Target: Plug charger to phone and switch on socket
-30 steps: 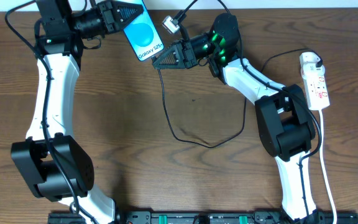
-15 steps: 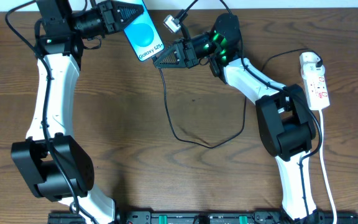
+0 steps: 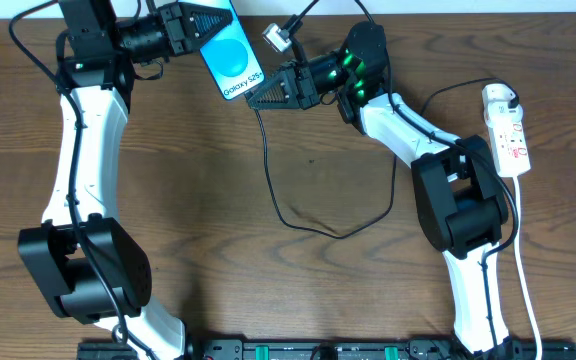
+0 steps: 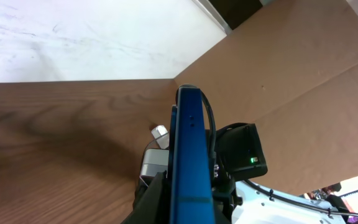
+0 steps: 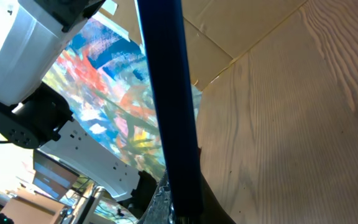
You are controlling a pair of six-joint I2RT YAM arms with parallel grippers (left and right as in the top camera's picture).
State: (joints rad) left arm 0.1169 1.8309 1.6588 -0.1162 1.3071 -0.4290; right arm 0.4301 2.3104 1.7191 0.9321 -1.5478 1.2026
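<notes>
The left end effector [image 3: 206, 20] is pinching the phone [image 3: 231, 58] by its far end. It holds the phone up off the surface [image 3: 198, 200], at the far side, a bit left of the middle. The screen is bright blue with a round shape on it. The dark words on it say "Galaxy S25+".

The left wrist camera shows the phone [image 4: 188, 168] only from the side, like a thin blue bar, and its lower part is cut off. The right wrist camera shows the phone's edge [image 5: 169, 106] as a dark bar too.

The right end effector [image 3: 260, 98] points at the near end of the phone and is just beside it. I think its fingers are pressed together on the tip of the charger [image 3: 267, 170], but the tip is too small to see. I cannot tell if it touches the phone. The thin black cable drops from there toward the near side, then loops right under the right arm.

The socket [image 3: 508, 135] lies at the right edge of the surface, well apart from the phone. It has a white plug [image 3: 498, 97] in its far end and a white cord [image 3: 524, 270] running near. Its red marks are too small to read.
</notes>
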